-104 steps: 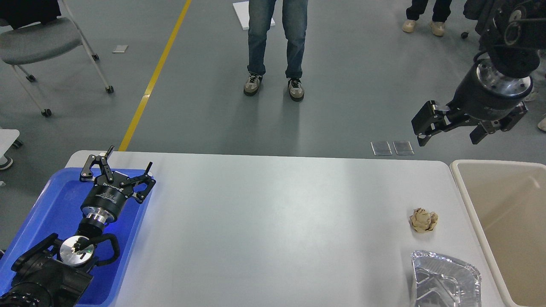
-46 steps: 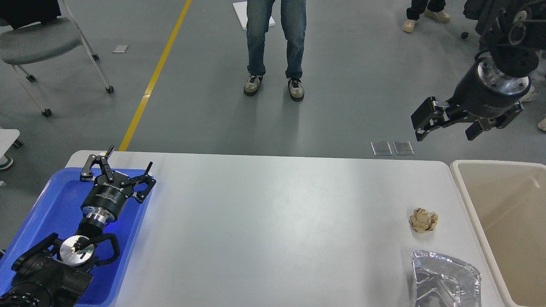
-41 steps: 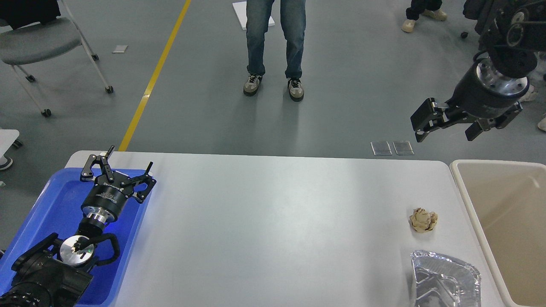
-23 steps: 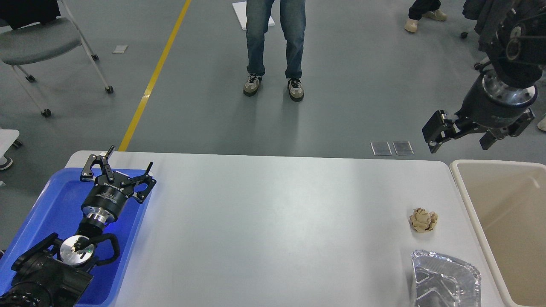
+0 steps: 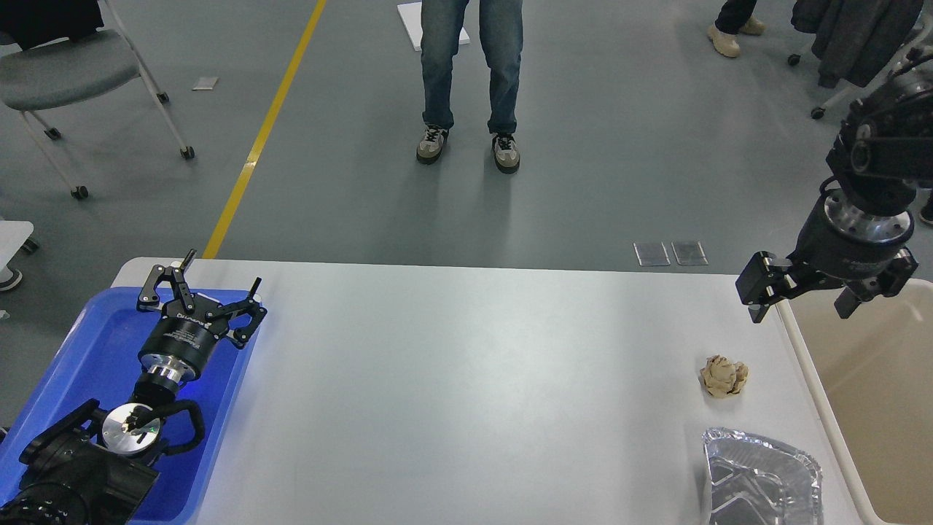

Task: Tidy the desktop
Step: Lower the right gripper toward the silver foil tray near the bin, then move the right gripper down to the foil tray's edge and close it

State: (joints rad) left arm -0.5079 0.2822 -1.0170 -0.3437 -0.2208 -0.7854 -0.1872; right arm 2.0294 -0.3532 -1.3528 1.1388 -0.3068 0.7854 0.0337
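Observation:
The desktop (image 5: 474,379) is a wide pale grey tabletop. A crumpled beige paper ball (image 5: 724,376) lies near its right edge. A crinkled foil tray (image 5: 758,477) sits in front of the ball at the near right. My right gripper (image 5: 800,313) hangs open and empty, fingers pointing down, above the far left rim of the beige bin (image 5: 875,394), behind and to the right of the paper ball. My left gripper (image 5: 219,275) is open and empty over the far end of the blue tray (image 5: 95,350).
The beige bin stands against the desktop's right edge and the blue tray lies on its left end. A person (image 5: 470,73) stands on the floor beyond the table. A grey chair (image 5: 65,73) stands at the far left.

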